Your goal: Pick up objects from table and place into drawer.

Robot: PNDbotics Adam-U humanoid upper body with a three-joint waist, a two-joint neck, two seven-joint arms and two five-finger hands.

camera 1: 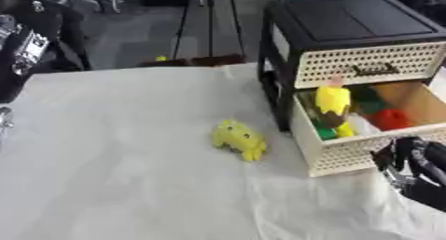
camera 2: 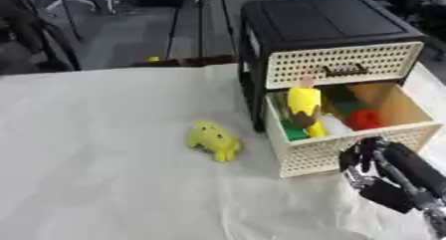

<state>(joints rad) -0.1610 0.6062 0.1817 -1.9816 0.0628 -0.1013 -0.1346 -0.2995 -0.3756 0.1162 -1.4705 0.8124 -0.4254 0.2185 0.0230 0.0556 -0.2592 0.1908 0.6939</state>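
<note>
White cloth-covered table [camera 2: 104, 184], seemingly grey floor [camera 1: 139, 30] beyond

No writing to read anywhere here.
The black-topped cabinet with cream woven drawer fronts [camera 2: 335, 40], the yellow plush animal toy [camera 2: 212, 141] and the pale cloth-covered table [camera 1: 113, 174] all carry no legible label, brand, number or sign.

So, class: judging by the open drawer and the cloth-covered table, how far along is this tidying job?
Done: several toys, yellow, red and green, already lie in the open lower drawer. In hand: nothing; the right hand sits in front of the drawer holding no toy. Left: the yellow toy on the table.
</note>
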